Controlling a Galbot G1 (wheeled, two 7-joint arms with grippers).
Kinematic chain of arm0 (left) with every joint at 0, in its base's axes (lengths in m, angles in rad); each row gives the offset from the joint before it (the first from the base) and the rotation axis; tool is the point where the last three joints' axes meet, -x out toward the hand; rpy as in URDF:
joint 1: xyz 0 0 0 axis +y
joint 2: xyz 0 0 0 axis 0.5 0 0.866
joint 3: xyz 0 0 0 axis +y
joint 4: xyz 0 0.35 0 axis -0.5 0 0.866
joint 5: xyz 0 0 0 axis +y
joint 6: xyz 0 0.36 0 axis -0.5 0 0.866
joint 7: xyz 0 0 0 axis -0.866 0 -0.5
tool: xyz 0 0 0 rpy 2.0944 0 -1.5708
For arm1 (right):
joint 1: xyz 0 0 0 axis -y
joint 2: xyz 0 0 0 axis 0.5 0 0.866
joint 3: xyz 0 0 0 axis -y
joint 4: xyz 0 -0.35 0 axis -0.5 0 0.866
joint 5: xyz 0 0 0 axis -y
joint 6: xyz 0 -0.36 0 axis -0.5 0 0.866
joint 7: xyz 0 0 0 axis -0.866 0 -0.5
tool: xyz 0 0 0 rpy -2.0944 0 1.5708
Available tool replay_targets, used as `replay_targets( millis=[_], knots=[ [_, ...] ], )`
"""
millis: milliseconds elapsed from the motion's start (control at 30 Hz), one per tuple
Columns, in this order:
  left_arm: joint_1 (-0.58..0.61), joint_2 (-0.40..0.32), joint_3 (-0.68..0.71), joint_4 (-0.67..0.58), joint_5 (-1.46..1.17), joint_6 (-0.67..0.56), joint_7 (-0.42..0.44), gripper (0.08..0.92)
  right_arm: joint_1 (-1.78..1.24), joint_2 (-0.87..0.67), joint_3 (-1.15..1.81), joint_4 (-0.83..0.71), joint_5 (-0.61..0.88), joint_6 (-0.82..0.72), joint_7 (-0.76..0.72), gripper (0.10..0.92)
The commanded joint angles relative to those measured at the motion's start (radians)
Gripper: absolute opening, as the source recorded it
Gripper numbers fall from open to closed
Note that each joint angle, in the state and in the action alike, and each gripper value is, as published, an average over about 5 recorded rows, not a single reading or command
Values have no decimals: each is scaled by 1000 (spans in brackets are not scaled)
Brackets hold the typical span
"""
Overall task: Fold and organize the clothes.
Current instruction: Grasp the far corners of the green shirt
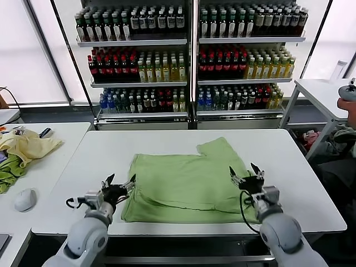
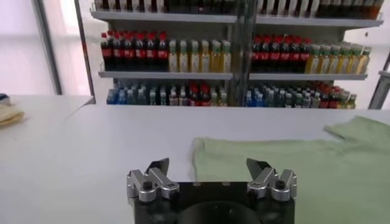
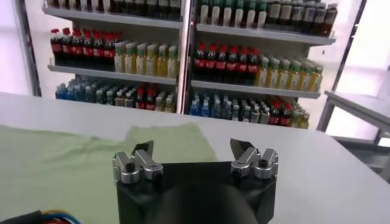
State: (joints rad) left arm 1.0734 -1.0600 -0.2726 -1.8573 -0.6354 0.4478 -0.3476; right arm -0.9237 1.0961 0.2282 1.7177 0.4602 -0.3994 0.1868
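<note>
The clothes, one light green shirt (image 1: 186, 181), lie flattened and partly folded in the middle of the white table (image 1: 111, 147), with a sleeve sticking out toward the back right. No collar or print shows. My left gripper (image 1: 120, 180) hovers open at the shirt's front left corner, nothing between its fingers. At the front right edge my right gripper (image 1: 245, 172) is open and empty too. In the left wrist view the left gripper (image 2: 208, 165) faces the shirt's edge (image 2: 292, 176). In the right wrist view the right gripper (image 3: 192, 146) looks across the shirt (image 3: 61, 161).
Shelves of bottles (image 1: 189, 61) stand behind the table. A side table on the left carries a pale yellow garment (image 1: 30, 146), a darker green cloth (image 1: 8, 175) and a white rounded object (image 1: 25, 199). Another white table (image 1: 322, 94) stands at the back right.
</note>
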Motion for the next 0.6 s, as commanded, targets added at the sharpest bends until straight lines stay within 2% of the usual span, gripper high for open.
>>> replay_targets(
  millis=[33, 200, 400, 600],
  knots=[
    [-357, -45, 119, 341, -11, 17, 18, 823, 362, 47, -176, -347, 62, -30, 12, 823],
    [-455, -87, 184, 474, 3, 25, 31, 823, 447, 98, -175, -487, 48, -34, 13, 823],
    [-529, -132, 227, 617, 11, 23, 37, 823, 485, 127, -177, -572, 19, -36, 6, 823],
    [-527, -143, 244, 662, 0, 42, 42, 823, 503, 147, -163, -653, 3, -42, -5, 823]
  ],
)
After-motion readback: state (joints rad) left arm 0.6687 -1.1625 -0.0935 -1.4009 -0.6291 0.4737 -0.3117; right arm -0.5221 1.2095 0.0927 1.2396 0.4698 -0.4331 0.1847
